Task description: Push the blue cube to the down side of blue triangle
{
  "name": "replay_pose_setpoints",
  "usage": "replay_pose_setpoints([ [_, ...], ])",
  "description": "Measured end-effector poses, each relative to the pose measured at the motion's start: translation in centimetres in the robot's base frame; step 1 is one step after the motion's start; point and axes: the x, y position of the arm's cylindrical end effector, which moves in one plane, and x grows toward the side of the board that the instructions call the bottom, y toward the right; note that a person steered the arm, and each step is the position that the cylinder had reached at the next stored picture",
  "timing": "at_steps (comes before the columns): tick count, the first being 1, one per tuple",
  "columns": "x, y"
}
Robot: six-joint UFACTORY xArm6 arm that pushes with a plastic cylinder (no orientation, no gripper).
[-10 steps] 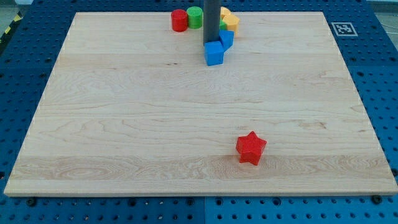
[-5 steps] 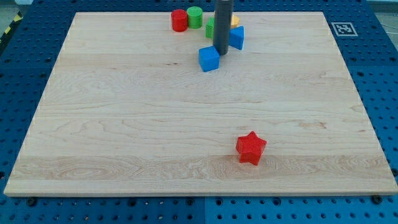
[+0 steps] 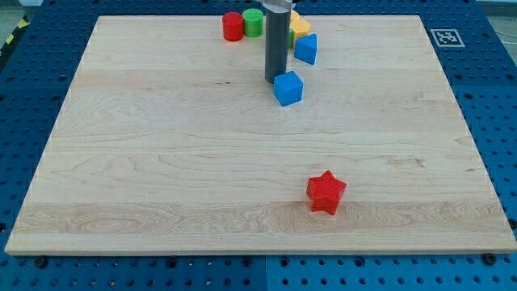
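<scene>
The blue cube [image 3: 288, 87] lies on the wooden board [image 3: 161, 162] near the view's top centre. The blue triangle [image 3: 306, 49] lies just above and to the right of it, a small gap apart. My dark rod comes down from the view's top, and my tip [image 3: 274, 79] rests right at the cube's upper left edge, to the left of and below the triangle.
A red cylinder [image 3: 233, 26] and a green cylinder [image 3: 253, 22] stand at the board's top edge, left of the rod. A yellow block [image 3: 300, 27] sits behind the triangle, partly hidden by the rod. A red star [image 3: 325, 192] lies at the lower right.
The blue cube has shifted right and down, from left of the rod to below the triangle. My tip moved from the cube's right side to its upper left. The triangle has stayed put.
</scene>
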Motion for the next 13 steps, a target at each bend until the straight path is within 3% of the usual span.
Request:
replay_pose_setpoints([
  [4, 2.4, -2.2],
  [13, 2.0, 1.1],
])
